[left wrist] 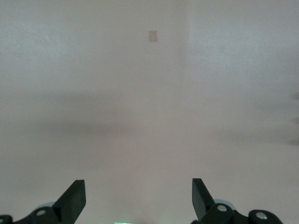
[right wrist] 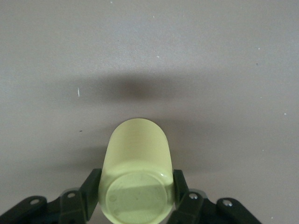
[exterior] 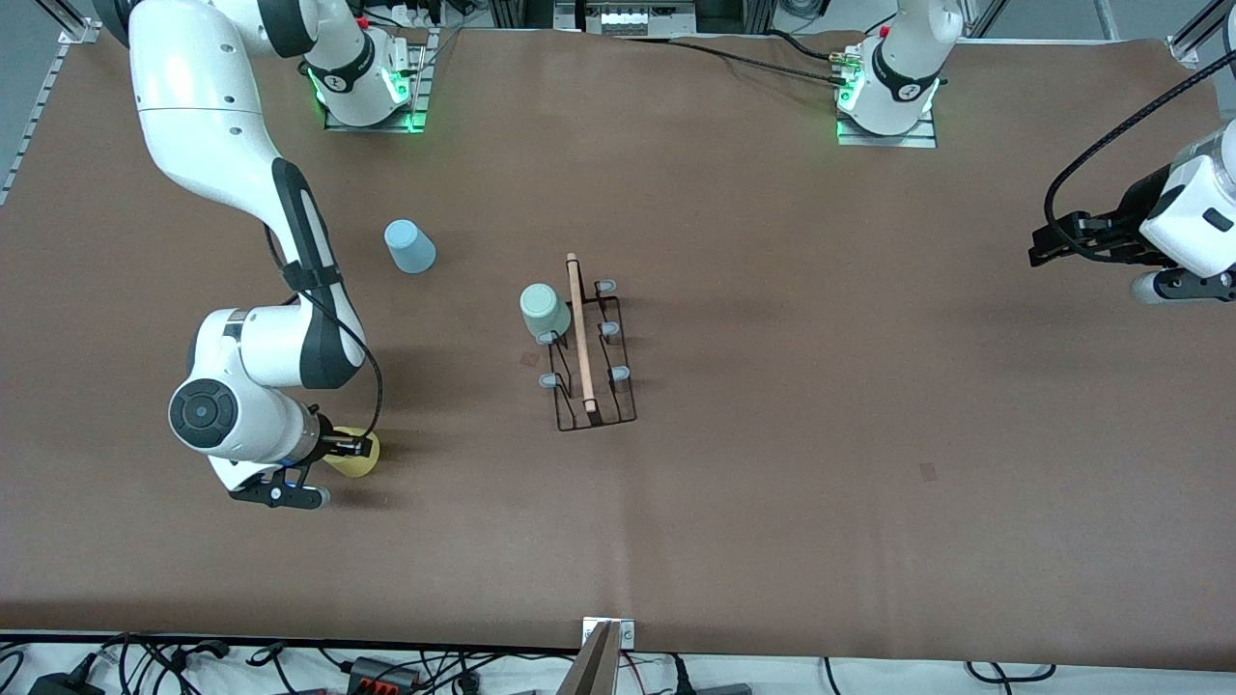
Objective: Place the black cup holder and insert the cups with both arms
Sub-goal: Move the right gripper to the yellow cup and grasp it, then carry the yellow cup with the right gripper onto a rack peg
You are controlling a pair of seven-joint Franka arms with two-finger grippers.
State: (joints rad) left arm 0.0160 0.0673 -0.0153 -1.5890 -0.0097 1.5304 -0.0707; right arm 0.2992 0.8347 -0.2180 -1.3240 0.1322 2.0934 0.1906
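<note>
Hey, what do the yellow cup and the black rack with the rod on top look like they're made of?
Yellow cup, between the right gripper jaws: probably plastic, smooth and slightly glossy, with a soft sheen on its base. Black cup holder: thin dark wire, likely coated metal; its top rod looks like pale matte wood.

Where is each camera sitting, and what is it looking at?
Front view: high up across the table, facing both arms; it sees the black cup holder with the mint cup on a peg, the blue cup, most of the right arm, and part of the left.
Left wrist view: on the left arm's wrist, looking down at bare table between the open left hand.
Right wrist view: on the right arm's wrist, looking at the yellow cup gripped in the right hand.
Shared: the front view also shows the yellow cup.
</note>
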